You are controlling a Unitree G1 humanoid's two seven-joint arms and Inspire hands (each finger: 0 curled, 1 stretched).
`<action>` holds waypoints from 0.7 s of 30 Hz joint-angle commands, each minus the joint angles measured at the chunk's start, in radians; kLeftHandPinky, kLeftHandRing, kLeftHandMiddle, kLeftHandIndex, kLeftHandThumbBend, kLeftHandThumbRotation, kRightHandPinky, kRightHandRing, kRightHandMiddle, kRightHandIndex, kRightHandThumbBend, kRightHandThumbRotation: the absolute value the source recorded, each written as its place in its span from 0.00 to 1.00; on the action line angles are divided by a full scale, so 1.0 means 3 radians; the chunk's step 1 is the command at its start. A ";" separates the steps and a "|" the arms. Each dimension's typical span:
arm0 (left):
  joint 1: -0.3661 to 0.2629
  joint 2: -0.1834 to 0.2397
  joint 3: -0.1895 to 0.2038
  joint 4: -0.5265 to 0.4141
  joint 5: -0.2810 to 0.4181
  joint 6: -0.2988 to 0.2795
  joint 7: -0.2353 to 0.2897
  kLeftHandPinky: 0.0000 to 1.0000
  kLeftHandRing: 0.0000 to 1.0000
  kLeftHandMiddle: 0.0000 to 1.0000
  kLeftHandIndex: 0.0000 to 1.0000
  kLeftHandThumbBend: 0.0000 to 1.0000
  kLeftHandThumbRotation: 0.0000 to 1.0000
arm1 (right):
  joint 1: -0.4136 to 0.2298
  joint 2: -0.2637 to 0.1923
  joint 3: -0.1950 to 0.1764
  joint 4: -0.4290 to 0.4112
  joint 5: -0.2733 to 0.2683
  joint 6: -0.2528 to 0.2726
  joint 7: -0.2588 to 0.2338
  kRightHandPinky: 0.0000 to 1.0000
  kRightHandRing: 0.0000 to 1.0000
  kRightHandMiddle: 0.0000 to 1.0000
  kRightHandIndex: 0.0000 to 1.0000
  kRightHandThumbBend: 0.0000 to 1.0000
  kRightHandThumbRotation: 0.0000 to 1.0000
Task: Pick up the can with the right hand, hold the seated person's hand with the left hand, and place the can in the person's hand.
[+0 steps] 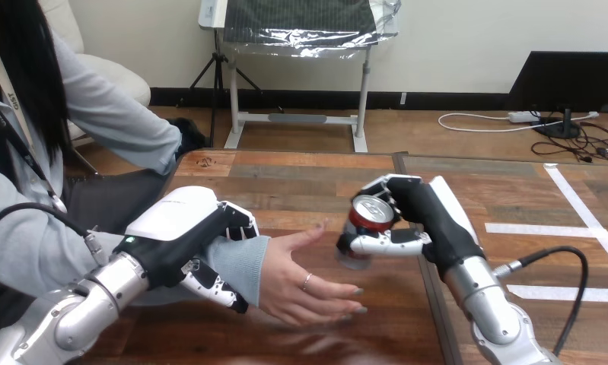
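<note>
Nearest the viewer, at the lower left, the robot's black-and-white left hand (175,228) grips the person's wrist (236,262), which is covered by a grey sleeve: its fingers (240,220) curl over the top and its thumb wraps beneath. Just beyond those fingers the person's hand (300,281) lies open, thumb uppermost, low over the brown wooden plank table (300,171). Just past the person's fingertips, the robot's right hand (437,220) clasps a red metal can (365,228) with a silver top, fingers (384,186) curled round its far side and thumb across its near side. Held tilted between them, the can hangs clear of the table, beside the open palm and not touching it
</note>
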 commanded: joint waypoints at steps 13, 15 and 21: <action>-0.0321 -0.0280 0.0080 -0.0176 -0.0084 -0.0113 0.0121 0.34 0.39 0.46 0.48 0.84 0.11 | -0.0037 0.0111 -0.0013 -0.0706 0.0154 -0.0107 0.0164 0.40 0.42 0.49 0.51 0.78 0.00; -0.0324 -0.0291 0.0078 -0.0168 -0.0079 -0.0112 0.0126 0.34 0.39 0.46 0.49 0.84 0.11 | -0.0002 0.0120 -0.0010 -0.0776 0.0162 -0.0110 0.0183 0.39 0.42 0.49 0.51 0.78 0.00; -0.0321 -0.0316 0.0077 -0.0170 -0.0080 -0.0085 0.0118 0.34 0.39 0.46 0.49 0.85 0.12 | 0.0097 0.0143 0.0011 -0.0964 0.0175 -0.0164 0.0220 0.37 0.41 0.49 0.51 0.78 0.00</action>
